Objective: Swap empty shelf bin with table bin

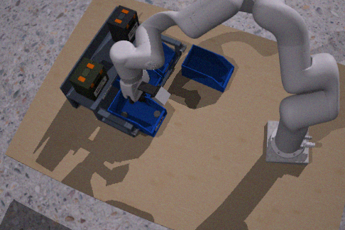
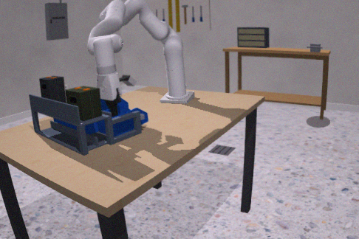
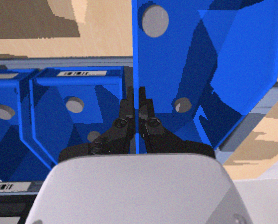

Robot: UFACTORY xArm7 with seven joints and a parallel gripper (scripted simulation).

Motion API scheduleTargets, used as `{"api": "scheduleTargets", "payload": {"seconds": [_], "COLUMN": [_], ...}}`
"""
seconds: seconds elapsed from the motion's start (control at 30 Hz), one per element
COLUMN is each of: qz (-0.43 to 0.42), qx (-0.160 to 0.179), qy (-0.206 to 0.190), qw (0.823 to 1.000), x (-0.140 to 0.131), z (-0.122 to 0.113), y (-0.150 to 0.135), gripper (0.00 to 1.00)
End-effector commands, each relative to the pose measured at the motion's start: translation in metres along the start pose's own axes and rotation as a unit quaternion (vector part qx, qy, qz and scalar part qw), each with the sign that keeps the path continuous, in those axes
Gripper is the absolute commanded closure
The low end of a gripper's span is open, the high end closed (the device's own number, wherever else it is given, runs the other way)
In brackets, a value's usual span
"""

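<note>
The blue bin with parts lies at the near end slot of the grey shelf, its open front sticking out past the shelf's front rail. Grey discs lie in it. I cannot tell whether it sits level. My gripper reaches down into its rear end. In the wrist view the fingers are shut on the bin's thin blue side wall, with discs on the bin floor to the right. The empty blue bin stands upright on the table, right of the shelf.
Other blue bins with parts sit in the neighbouring slots; two show in the wrist view. A black box and a green box stand on the shelf's upper board. The arm's base is at the right.
</note>
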State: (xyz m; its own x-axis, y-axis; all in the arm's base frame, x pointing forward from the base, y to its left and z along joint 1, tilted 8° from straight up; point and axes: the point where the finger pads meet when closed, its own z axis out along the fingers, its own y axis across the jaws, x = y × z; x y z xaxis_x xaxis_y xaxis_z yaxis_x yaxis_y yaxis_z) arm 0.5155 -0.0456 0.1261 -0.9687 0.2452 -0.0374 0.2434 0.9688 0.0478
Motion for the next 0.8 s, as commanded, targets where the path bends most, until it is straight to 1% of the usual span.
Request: {"api": "scheduleTargets", "payload": {"seconds": [0.0, 0.77], "qz": [0.000, 0.000], "qx": [0.000, 0.000], "qy": [-0.002, -0.006], "qw": [1.000, 1.000], "x": [-0.0019, -0.0111], "z": [-0.0017, -0.0021], "y": [0.0005, 0.0006], "gripper": [1.00, 1.00]}}
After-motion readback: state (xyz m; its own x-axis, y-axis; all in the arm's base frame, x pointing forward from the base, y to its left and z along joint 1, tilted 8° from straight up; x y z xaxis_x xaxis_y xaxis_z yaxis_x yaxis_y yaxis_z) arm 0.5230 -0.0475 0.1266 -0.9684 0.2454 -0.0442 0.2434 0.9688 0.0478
